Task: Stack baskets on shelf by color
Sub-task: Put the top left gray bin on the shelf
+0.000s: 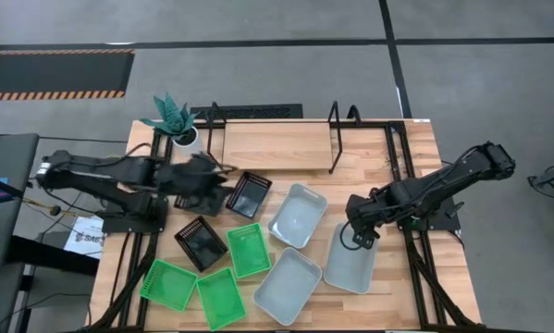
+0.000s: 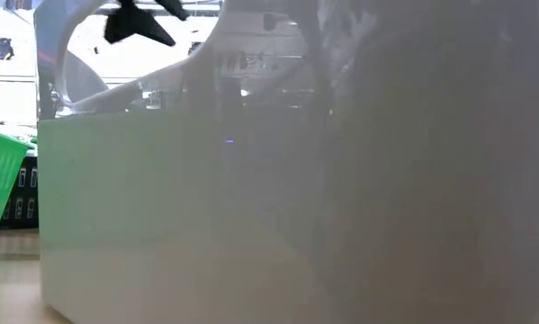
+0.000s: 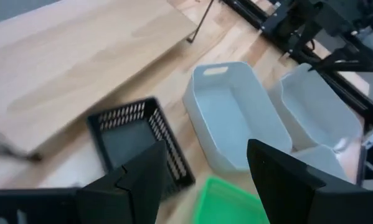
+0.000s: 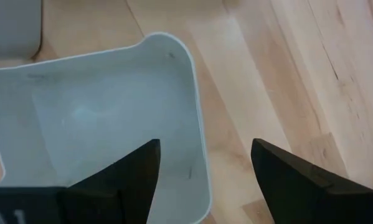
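The light wooden shelf board on its black wire frame [image 1: 286,143] spans the upper centre of the table. At lower right, the right gripper [image 1: 358,240] hangs spread wide, empty, straddling the rim of a pale grey plastic basket [image 1: 349,264]. At centre left, the left gripper [image 1: 223,190] gapes empty above a black meshed basket [image 1: 249,194], other baskets close around it.

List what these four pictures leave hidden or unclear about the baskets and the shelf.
- Low view: a pale basket wall right at the lens blocks the shelf and most baskets.
- High view: the left gripper covers part of one black basket.
- Right wrist view: the grey-white basket is cut off by the edge.
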You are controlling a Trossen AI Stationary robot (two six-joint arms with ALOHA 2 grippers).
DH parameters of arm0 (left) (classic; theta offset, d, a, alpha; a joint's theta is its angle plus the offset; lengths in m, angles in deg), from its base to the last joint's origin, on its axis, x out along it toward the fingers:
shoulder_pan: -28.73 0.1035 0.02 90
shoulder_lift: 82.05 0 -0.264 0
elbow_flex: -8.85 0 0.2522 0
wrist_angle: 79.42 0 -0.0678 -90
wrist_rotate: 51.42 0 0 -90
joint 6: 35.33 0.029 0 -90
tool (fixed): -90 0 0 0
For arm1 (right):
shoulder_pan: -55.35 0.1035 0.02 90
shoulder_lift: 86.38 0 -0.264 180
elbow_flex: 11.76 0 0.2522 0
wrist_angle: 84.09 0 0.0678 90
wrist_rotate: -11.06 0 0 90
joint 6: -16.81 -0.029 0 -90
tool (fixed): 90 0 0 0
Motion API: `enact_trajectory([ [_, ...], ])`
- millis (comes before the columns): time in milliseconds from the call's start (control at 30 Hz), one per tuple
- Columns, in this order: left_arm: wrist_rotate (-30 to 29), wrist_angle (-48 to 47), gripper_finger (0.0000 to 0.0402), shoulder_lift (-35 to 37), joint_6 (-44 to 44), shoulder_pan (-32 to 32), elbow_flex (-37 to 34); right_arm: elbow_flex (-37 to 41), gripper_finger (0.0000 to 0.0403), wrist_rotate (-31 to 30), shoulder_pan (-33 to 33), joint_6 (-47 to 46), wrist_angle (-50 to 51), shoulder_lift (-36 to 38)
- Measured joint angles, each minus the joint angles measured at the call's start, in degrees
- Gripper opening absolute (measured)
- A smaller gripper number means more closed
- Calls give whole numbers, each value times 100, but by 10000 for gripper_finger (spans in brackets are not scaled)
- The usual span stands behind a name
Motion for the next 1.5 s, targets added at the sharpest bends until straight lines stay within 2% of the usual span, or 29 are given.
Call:
enact_trajectory([
  [233, 1891, 2492, 213, -1137, 1112, 1041, 0, 0, 276, 115, 178, -31, 0, 35],
  [367, 2862, 3532, 213, -1830, 1621, 1408, 2, 0, 276, 98, 297, -92, -1, 35],
  [533, 3580, 4399, 213, -2653, 2157, 1568, 3, 0, 276, 7, 337, -153, -4, 35],
  [633, 3657, 4514, 213, -3099, 2512, 1574, 133, 0, 276, -10, 332, -153, -9, 33],
  [767, 3602, 4442, 213, -3602, 3449, 1541, 505, 0, 276, -12, 326, -214, -27, 33],
  [900, 3338, 3985, 213, -4086, 4008, 1520, 996, -2, 276, -12, 326, -365, -63, 33],
  [1100, 3271, 3340, 213, -4772, 4719, 1509, 1833, -2, 276, -14, 326, -544, -261, 33],
  [1333, 3184, 2454, 213, -5534, 5023, 1499, 2677, -2, 276, -17, 326, -545, -507, 33],
  [1500, 2969, 2288, 213, -5862, 5438, 1469, 2955, -2, 276, -21, 326, -542, -564, 33],
])
